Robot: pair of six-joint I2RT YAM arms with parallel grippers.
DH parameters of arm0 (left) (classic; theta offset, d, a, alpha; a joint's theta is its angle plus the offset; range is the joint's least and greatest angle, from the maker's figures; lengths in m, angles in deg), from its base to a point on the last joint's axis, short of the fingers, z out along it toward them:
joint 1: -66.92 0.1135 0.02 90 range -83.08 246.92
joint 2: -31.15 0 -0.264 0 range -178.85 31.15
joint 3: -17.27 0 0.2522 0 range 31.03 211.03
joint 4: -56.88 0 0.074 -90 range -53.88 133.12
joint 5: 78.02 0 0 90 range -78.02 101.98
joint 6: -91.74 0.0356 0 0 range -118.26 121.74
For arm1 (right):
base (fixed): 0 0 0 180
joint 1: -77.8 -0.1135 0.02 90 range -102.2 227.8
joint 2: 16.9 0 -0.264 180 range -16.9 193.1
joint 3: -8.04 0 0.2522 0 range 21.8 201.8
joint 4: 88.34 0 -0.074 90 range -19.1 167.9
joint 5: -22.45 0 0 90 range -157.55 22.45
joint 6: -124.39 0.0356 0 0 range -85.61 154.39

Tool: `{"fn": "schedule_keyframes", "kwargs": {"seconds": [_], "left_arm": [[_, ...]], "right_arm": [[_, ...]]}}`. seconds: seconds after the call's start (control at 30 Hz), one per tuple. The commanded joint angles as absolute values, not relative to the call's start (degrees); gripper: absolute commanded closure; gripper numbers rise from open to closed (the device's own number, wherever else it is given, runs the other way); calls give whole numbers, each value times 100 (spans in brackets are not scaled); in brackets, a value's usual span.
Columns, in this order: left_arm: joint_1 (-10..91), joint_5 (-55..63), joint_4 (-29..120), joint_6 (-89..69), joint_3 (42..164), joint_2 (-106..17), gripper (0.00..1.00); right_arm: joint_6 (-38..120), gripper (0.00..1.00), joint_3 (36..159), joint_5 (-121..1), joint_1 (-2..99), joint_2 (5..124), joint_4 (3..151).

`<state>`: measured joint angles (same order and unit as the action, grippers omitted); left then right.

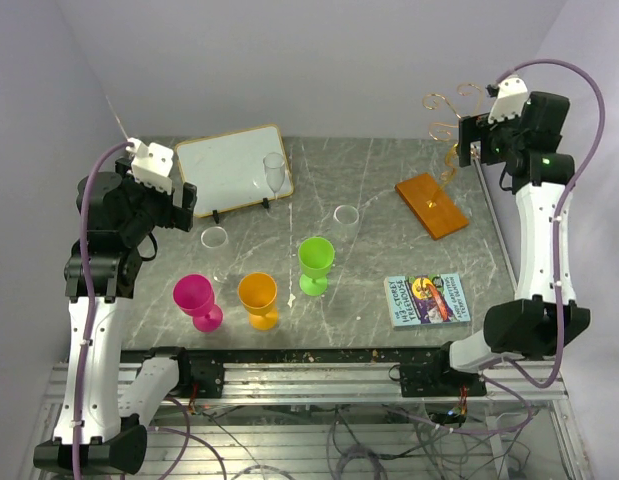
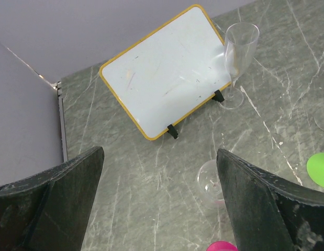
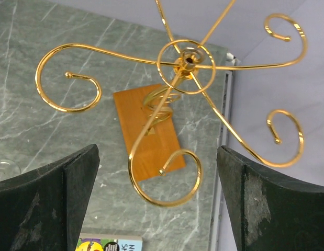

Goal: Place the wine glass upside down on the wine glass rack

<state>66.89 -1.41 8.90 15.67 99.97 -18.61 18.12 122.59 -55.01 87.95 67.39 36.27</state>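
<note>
The gold wire wine glass rack (image 1: 444,112) stands at the back right on its orange base (image 1: 431,205). In the right wrist view its hub (image 3: 187,60) and curled arms spread out over the base (image 3: 146,136). My right gripper (image 1: 470,140) hovers open above and beside it, with only a curl of wire between its fingers (image 3: 157,198). Several wine glasses stand upright on the table: a clear flute (image 1: 275,172), a clear glass (image 1: 215,240), another clear one (image 1: 345,220), then pink (image 1: 196,300), orange (image 1: 259,298) and green (image 1: 315,262). My left gripper (image 1: 189,205) is open and empty (image 2: 159,198), high over the clear glass (image 2: 211,183).
A white board (image 1: 229,168) with a yellow rim leans on a stand at the back left, the flute (image 2: 237,57) at its right corner. A book (image 1: 427,300) lies at the front right. The table's right edge (image 3: 224,157) runs close to the rack.
</note>
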Motion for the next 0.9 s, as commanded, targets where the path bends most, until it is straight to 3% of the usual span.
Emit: {"fn": "schedule_keyframes", "kwargs": {"seconds": [0.0,0.33,0.63,0.87], "left_arm": [[6754,-322,893,1553,9970,-1803,0],[6754,-375,961,1540,9891,-1815,1],[6754,-518,948,1604,9768,-1783,1],[6754,-648,851,1723,9581,-1671,1]], "right_arm": [[2001,7,12452,-5852,8571,7060,3568],[1945,13,12480,-6388,8396,7387,3736],[1954,42,12744,-6412,8368,7574,3604],[1779,57,12824,-6293,8281,7520,3446]]}}
